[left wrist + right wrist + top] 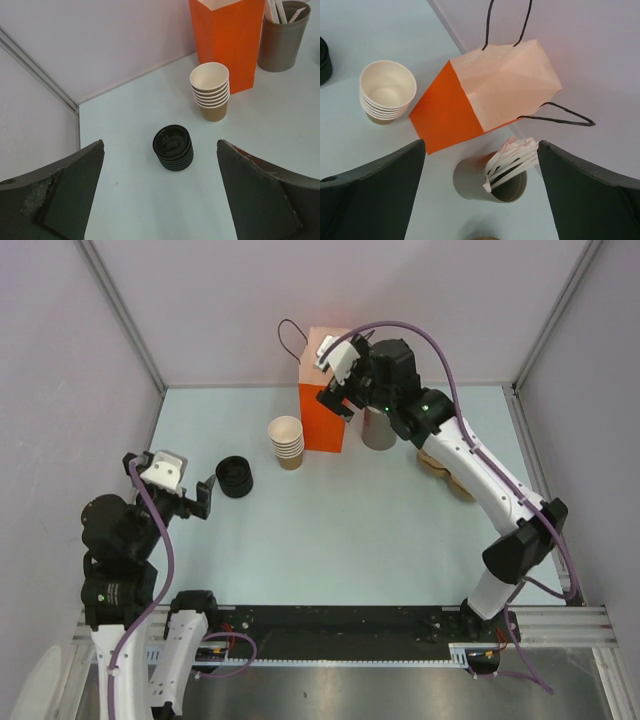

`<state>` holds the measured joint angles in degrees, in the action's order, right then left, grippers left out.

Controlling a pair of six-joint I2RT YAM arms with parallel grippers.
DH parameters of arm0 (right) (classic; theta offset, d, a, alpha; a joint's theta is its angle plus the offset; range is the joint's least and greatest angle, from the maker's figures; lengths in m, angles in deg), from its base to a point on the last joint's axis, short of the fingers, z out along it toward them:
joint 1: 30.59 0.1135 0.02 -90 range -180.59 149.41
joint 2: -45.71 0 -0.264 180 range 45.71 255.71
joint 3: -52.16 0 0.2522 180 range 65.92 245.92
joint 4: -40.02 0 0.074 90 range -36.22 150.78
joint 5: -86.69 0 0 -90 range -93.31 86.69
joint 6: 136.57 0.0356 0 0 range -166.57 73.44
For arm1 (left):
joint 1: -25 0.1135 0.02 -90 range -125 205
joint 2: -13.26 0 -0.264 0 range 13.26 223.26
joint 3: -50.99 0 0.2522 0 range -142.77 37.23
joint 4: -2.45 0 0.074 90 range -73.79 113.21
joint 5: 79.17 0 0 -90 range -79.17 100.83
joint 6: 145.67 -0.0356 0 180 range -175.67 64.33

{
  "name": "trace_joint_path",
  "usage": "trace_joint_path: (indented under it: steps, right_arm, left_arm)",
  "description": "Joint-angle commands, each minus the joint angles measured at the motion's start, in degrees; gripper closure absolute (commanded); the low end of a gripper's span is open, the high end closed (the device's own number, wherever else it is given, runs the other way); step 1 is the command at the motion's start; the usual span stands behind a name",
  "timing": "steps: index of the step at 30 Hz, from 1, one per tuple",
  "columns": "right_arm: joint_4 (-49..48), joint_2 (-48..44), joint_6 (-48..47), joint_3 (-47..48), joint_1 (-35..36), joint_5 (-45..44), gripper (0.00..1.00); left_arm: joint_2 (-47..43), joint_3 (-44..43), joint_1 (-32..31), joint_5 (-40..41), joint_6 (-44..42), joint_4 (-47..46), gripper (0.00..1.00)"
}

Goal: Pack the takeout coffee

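Hovering my right claw (481,150) in front of the orange paper bag (445,112), fingers spread wide and holding nothing, I judge the packing not yet shown as done. What I can see of the bag's pale inside shows no cup, and no lidded takeout coffee appears in any view, so I cannot place it relative to me. A tan shape (440,462) half hidden under my right arm might be it, while my left claw (160,150), also spread and empty, faces the stack of black lids (173,147).

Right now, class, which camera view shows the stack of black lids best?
Left wrist: the stack of black lids sits centred, whole and large. Top external shows it small; right wrist catches only its edge.
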<state>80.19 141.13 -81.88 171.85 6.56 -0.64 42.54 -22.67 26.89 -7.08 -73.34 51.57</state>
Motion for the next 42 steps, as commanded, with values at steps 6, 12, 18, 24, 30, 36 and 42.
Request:
trace_joint_path:
  steps: [6,12,18,24,30,36,42]
  right_arm:
    - [6.00,12.94,-7.40,16.13,-4.09,8.30,0.01]
    - [11.89,18.66,-10.04,20.54,-6.56,15.51,0.04]
    - [13.23,22.35,-10.92,22.74,-7.44,19.56,0.07]
    - [12.52,25.78,-10.83,25.54,-8.05,20.35,0.11]
    - [13.31,28.86,-11.10,28.98,-8.67,21.58,0.16]
    - [14.45,29.56,-11.53,29.95,-9.28,23.07,0.38]
    - [15.86,29.12,-11.62,30.30,-9.90,25.53,0.62]
  left_arm:
    - [-2.29,4.00,3.55,-1.68,0.62,-0.55,0.01]
    - [-2.47,5.14,8.30,-7.13,1.76,-1.34,0.01]
    - [-0.10,3.74,9.36,-8.19,2.47,-1.17,0.01]
    - [0.34,4.17,9.53,-7.14,2.20,-1.16,0.00]
    - [-0.71,5.58,9.97,-6.96,1.85,-1.17,0.00]
    - [-0.19,5.49,10.50,-7.84,2.20,-1.34,0.01]
    - [-0.10,5.84,11.03,-8.45,2.47,-1.60,0.01]
